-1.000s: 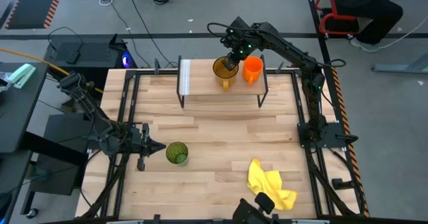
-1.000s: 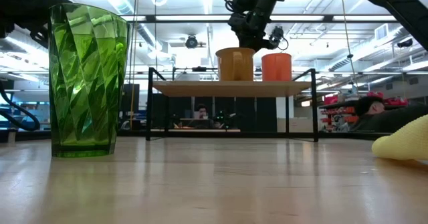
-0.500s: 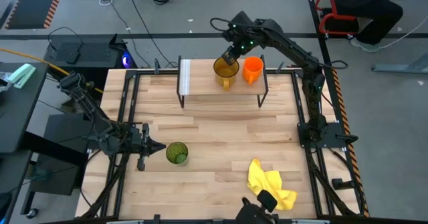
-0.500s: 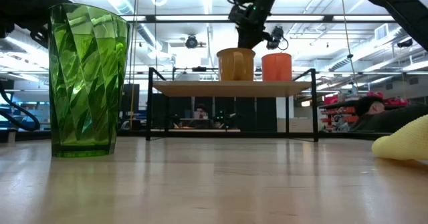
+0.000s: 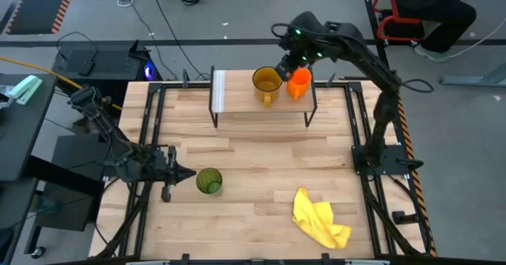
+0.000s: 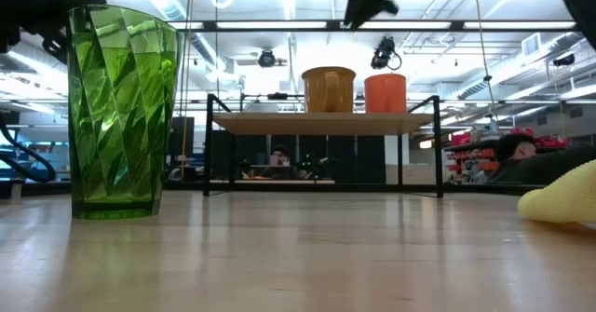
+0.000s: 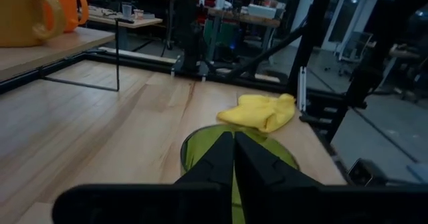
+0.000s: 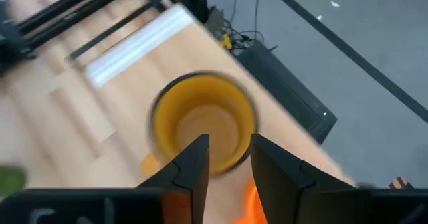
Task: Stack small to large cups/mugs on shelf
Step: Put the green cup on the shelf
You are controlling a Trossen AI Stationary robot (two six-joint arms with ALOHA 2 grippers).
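Note:
The amber-yellow mug and the small orange cup stand side by side, upright, on the shelf's plank top at the table's far side. My right gripper hovers open above them, over the gap between the two. Its wrist view looks down into the mug, with the orange cup by one finger. The green tumbler stands upright on the table, near left. My left gripper is shut and level, just left of the tumbler.
A crumpled yellow cloth lies on the table near the right front. The shelf's left part is bare, as is the table's middle. The shelf's black legs and black frame rails border the table. A person sits beyond the far right corner.
My right gripper has risen from just above the amber mug's rim and moved toward the table's right, ending higher over the gap between the mug and the orange cup. Mug, cup and tumbler have stayed where they were.

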